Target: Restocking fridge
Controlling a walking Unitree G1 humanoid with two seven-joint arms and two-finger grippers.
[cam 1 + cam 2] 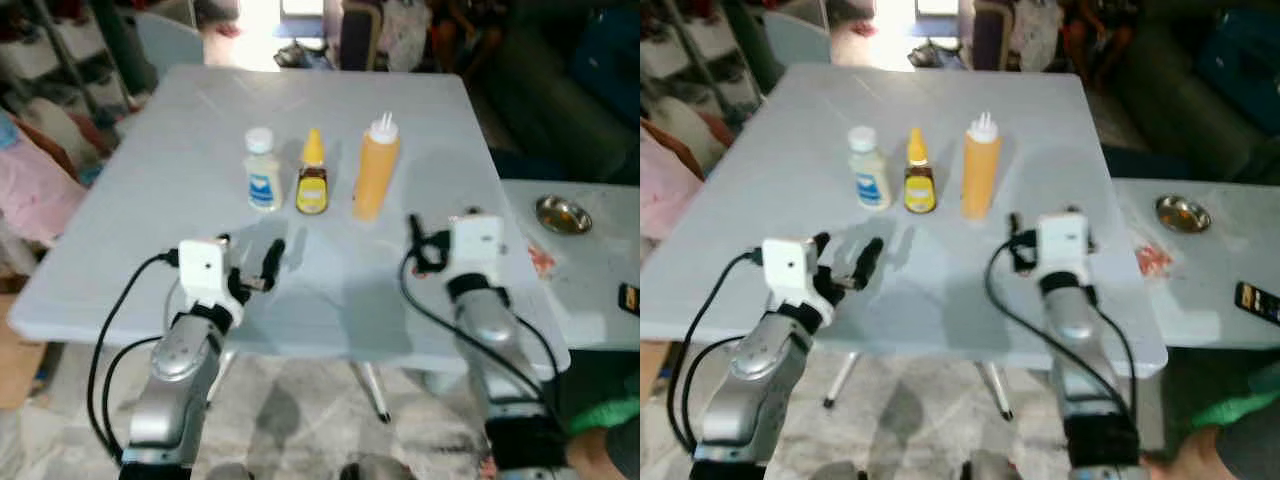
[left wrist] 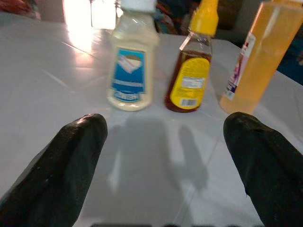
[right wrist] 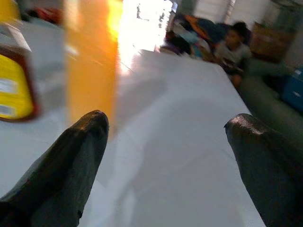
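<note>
- Mayonnaise jar (image 1: 262, 170), honey bottle (image 1: 312, 177) and orange squeeze bottle (image 1: 376, 167) stand in a row mid-table (image 1: 150, 200).
- Left gripper (image 1: 262, 263), fingers spread, hovers before the jar, apart.
- Right gripper (image 3: 165, 156), spread wide, sits near the orange bottle.

Head stereo pair above, two wrist cameras low over the table (image 1: 150, 190).
Eye views angled forward and down, sharing the three-bottle row; left wrist close, facing the white bottle (image 2: 132, 61), brown bottle (image 2: 190, 71) and orange bottle (image 2: 258, 56); right wrist skimming past the orange one.
</note>
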